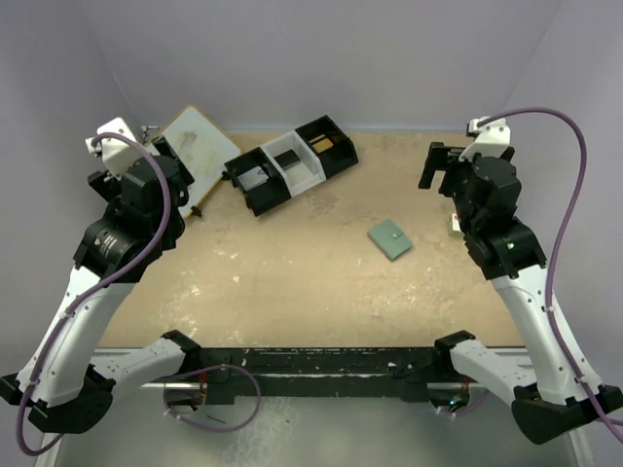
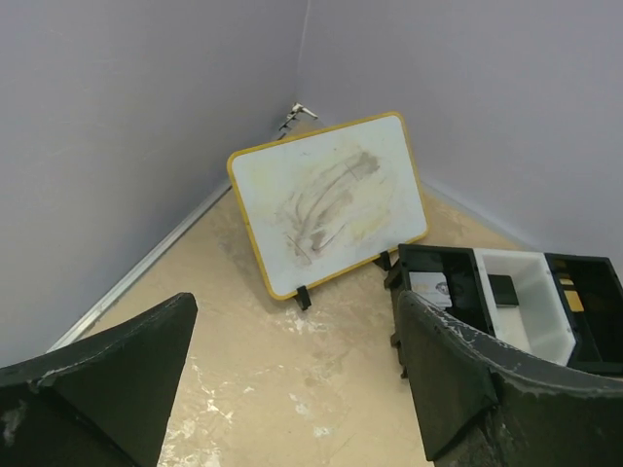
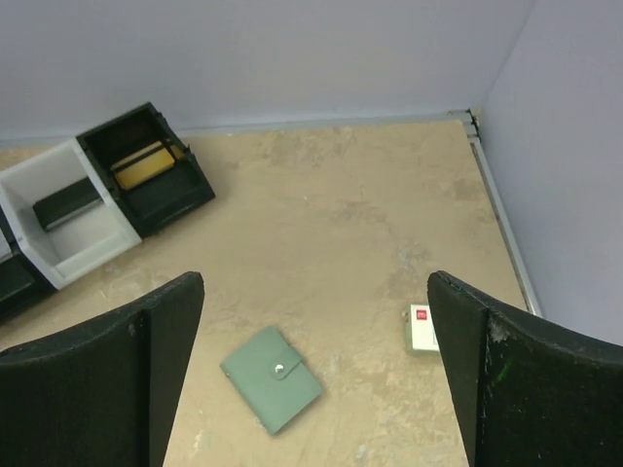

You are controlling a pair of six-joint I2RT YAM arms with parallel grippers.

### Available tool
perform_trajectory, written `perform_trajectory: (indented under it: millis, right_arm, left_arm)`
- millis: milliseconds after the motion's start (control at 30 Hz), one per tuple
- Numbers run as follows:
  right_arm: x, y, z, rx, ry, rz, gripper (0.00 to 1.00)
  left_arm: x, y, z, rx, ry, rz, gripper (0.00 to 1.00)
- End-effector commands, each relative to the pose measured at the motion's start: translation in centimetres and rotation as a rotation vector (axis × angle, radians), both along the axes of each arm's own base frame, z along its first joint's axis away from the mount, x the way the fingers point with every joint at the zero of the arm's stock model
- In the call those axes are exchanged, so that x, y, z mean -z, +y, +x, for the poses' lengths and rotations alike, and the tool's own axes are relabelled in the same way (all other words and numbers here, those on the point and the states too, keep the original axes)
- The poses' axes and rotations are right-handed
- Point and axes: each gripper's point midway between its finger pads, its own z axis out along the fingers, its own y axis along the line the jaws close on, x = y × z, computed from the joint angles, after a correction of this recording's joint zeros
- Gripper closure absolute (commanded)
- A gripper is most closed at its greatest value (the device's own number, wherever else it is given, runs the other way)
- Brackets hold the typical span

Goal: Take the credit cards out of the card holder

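The card holder (image 1: 389,239), a small grey-green wallet, lies flat and folded on the tan table right of centre, its clasp tab snapped down. In the right wrist view the card holder (image 3: 272,378) sits below and between my fingers, well apart from them. The credit cards are in the tray at the back. My right gripper (image 1: 440,167) (image 3: 316,292) hangs open and empty above the table's right side. My left gripper (image 1: 185,163) (image 2: 295,331) is open and empty at the far left, over bare table in front of a whiteboard.
A yellow-framed whiteboard (image 1: 195,146) (image 2: 326,199) leans on its stand at the back left. A black-and-white three-compartment tray (image 1: 292,163) (image 2: 506,255) (image 3: 58,209) holding small items sits at the back centre. A white box (image 1: 455,226) (image 3: 421,329) lies by the right arm.
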Motion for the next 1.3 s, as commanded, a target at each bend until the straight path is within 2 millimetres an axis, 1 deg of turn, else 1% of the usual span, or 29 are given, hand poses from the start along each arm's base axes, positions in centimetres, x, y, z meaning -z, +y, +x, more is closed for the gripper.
perform_trajectory:
  millis: [0, 67, 167, 233, 300, 400, 500, 633, 700, 833, 967, 1167, 1267]
  right_arm:
    - [0.5, 0.1, 0.4, -0.007, -0.024, 0.055, 0.0]
    - [2.0, 0.2, 0.7, -0.007, 0.013, 0.065, 0.0]
    - [4.3, 0.4, 1.2, -0.003, 0.074, 0.11, 0.0]
    - [5.5, 1.0, 1.7, -0.032, 0.111, 0.123, 0.0]
    - [6.7, 1.8, 2.1, -0.067, 0.137, 0.157, 0.0]
    - [8.9, 3.2, 2.8, -0.124, 0.182, 0.226, 0.0]
    - [11.0, 4.8, 3.2, -0.19, 0.237, 0.288, 0.0]
    - [13.6, 6.3, 3.6, -0.246, 0.308, 0.357, 0.0]
    - [14.7, 6.9, 3.7, -0.266, 0.342, 0.389, 0.0]
    - [16.1, 8.0, 4.0, -0.296, 0.397, 0.438, 0.0]
    - [17.1, 8.6, 4.1, -0.311, 0.442, 0.469, 0.0]
    - [18.5, 8.6, 3.6, -0.293, 0.51, 0.49, 0.0]
    - [18.9, 8.6, 3.3, -0.289, 0.526, 0.493, 0.0]
  left_arm:
    - [0.4, 0.8, 1.4, -0.045, -0.011, -0.012, 0.17]
    - [1.2, 1.2, 2.2, -0.058, 0.006, -0.01, 0.14]
    - [3.1, 1.1, 3.8, -0.024, 0.069, -0.002, 0.11]
    - [4.5, 1.0, 5.0, -0.003, 0.099, -0.022, 0.08]
    - [6.1, 0.3, 6.4, 0.049, 0.133, -0.049, 0.07]
    - [9.0, -1.5, 9.0, 0.148, 0.179, -0.128, 0.04]
    - [11.9, -3.9, 11.3, 0.255, 0.235, -0.212, 0.03]
    - [15.6, -7.2, 13.3, 0.344, 0.333, -0.238, 0.04]
    - [17.4, -8.4, 14.2, 0.361, 0.368, -0.274, 0.07]
    - [21.6, -10.1, 15.9, 0.36, 0.435, -0.321, 0.12]
    - [24.7, -11.5, 17.8, 0.36, 0.491, -0.346, 0.16]
    - [28.2, -12.5, 20.5, 0.329, 0.542, -0.373, 0.21]
    - [29.2, -12.7, 21.4, 0.311, 0.554, -0.375, 0.22]
